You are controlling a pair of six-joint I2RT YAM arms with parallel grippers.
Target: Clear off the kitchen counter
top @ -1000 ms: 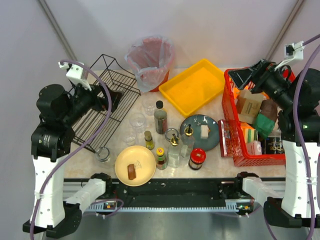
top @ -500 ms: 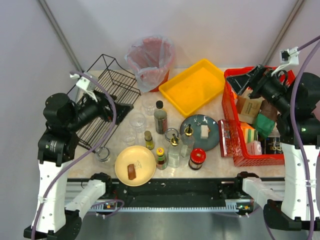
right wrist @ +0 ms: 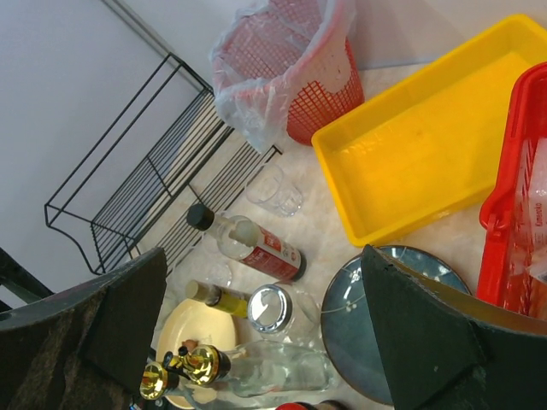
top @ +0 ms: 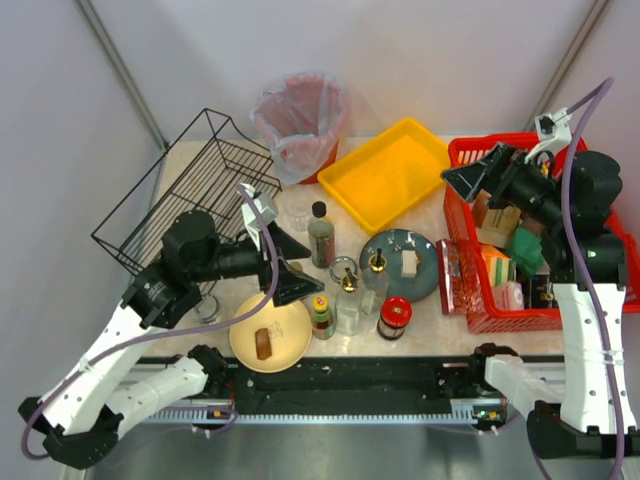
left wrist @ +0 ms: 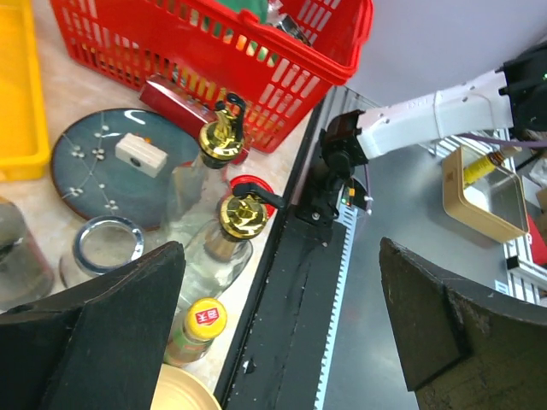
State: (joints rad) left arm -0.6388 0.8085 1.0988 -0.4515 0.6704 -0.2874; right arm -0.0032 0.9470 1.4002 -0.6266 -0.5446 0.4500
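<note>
kitchen counter: left gripper, right gripper both spread wide, holding nothing.

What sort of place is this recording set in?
Probably a mock kitchen counter inside a robot test cell: a pale marble-pattern tabletop carries a black wire dish rack and a round yellow plate among glass bottles, all boxed in by plain grey walls.
</note>
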